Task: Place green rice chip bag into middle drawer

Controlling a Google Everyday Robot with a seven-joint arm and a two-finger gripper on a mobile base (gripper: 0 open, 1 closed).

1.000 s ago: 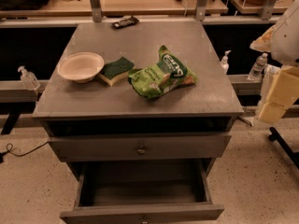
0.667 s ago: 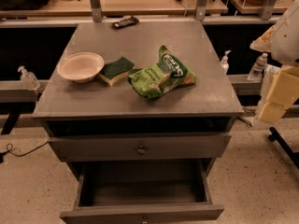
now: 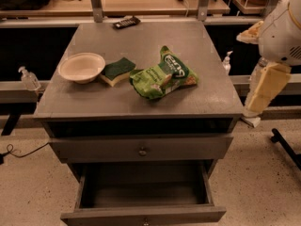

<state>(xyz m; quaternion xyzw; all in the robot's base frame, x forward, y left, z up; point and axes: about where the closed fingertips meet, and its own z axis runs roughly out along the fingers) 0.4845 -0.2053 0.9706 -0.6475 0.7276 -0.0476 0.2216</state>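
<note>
The green rice chip bag (image 3: 163,75) lies crumpled on the grey cabinet top (image 3: 141,41), right of centre. The middle drawer (image 3: 143,215) is pulled open at the bottom of the view, and its dark inside (image 3: 146,185) holds nothing. My arm (image 3: 282,32) stands off the cabinet's right side, level with the top's far half. My gripper (image 3: 251,33) shows there as tan fingers hanging below the arm, well to the right of the bag and apart from it.
A cream bowl (image 3: 81,67) and a green-and-yellow sponge (image 3: 117,71) sit left of the bag. A dark wrapped snack bar lies at the back edge. The shut drawer front (image 3: 141,149) is above the open one. Small bottles (image 3: 29,79) (image 3: 227,61) flank the cabinet.
</note>
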